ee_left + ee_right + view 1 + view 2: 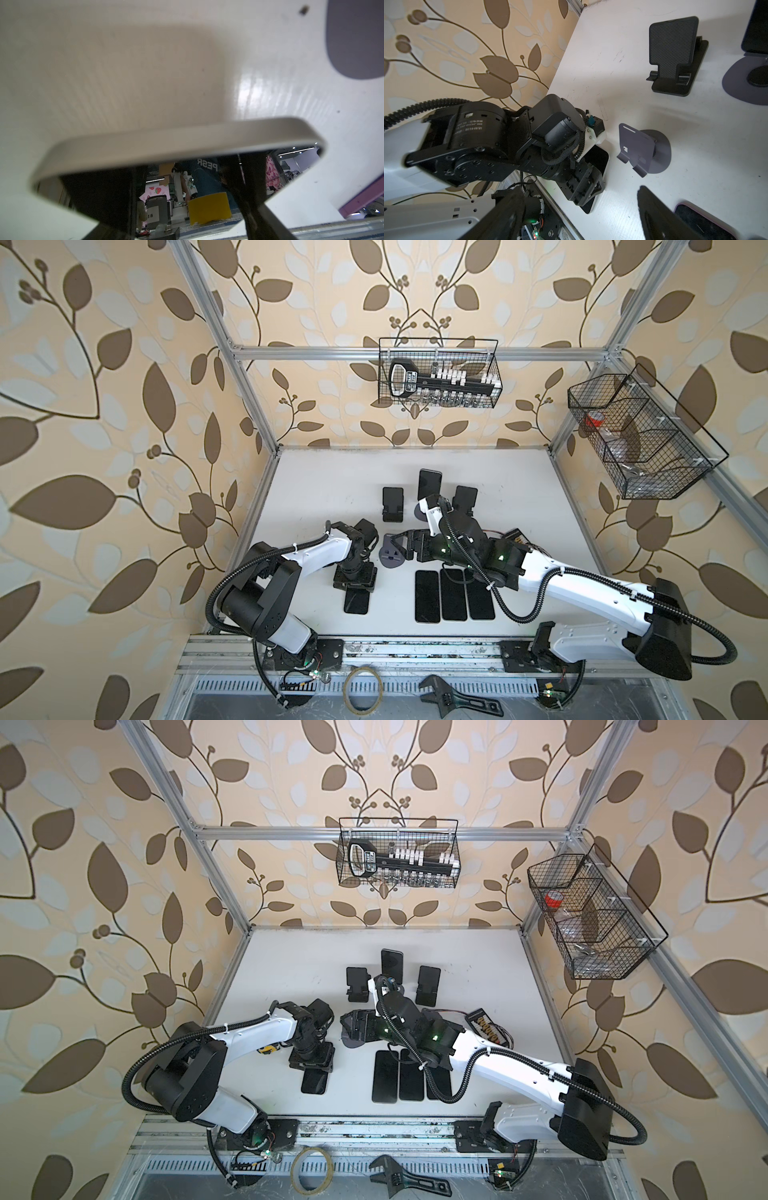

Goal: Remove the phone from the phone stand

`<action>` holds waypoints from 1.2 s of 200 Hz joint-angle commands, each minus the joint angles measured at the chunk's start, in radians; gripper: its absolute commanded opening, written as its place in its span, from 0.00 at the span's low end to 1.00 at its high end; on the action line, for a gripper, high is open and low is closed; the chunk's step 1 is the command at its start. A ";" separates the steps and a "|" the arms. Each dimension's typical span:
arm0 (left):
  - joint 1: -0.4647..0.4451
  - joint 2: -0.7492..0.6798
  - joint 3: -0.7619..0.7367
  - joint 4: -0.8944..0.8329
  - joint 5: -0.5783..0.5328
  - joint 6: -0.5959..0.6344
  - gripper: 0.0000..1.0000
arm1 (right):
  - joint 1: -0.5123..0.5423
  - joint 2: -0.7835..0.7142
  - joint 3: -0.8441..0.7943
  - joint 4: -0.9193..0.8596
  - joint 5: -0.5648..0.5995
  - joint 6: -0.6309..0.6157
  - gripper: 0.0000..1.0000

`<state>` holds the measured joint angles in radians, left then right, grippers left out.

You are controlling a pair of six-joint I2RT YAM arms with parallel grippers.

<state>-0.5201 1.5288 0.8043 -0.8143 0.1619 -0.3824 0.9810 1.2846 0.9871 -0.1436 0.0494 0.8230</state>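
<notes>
Gripped the silver-edged black slab phone (356,602) in the closed left claw (355,587), screen-up on the white tabletop (332,472) beneath it, off the grey round-based stand (638,149) just beside, with the right claw (395,547) agape, empty. Best released only once settled, then cleared straight upward. Ran lengthwise from under the claw back toward that arm's base.

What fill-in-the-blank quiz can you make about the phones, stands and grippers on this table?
1. A side-by-side row of ___ phones lies flat on the table.
2. The left gripper is shut on a ___.
3. The right gripper stands ___ beside the grey stand.
4. At the back, one phone sits on a stand between two ___ black stands.

Missing words: three, phone, open, empty.
</notes>
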 commanded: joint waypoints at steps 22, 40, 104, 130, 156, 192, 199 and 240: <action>-0.001 0.015 0.025 -0.019 0.044 0.000 0.68 | 0.004 0.002 -0.024 0.006 0.001 0.007 0.86; -0.001 0.020 0.029 -0.027 0.045 -0.003 0.69 | 0.004 0.002 -0.024 0.006 0.002 0.007 0.86; -0.007 0.062 0.045 -0.066 0.046 -0.032 0.72 | 0.003 0.009 -0.008 0.004 0.003 -0.001 0.86; -0.008 0.080 0.045 -0.066 0.052 -0.030 0.73 | 0.003 0.009 -0.005 0.001 0.007 -0.004 0.86; -0.010 0.106 0.047 -0.068 0.060 -0.029 0.74 | 0.004 0.009 -0.007 0.001 0.006 -0.002 0.86; -0.043 0.132 0.050 -0.078 0.063 -0.037 0.77 | 0.001 0.005 -0.013 0.000 0.008 -0.002 0.86; -0.047 0.138 0.052 -0.082 0.064 -0.040 0.78 | 0.000 0.004 -0.014 0.001 0.007 -0.002 0.86; -0.049 0.144 0.055 -0.089 0.051 -0.044 0.80 | -0.003 -0.001 -0.018 -0.001 0.003 -0.004 0.86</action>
<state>-0.5636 1.6447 0.8711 -0.9348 0.1864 -0.4248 0.9806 1.2850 0.9871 -0.1444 0.0490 0.8223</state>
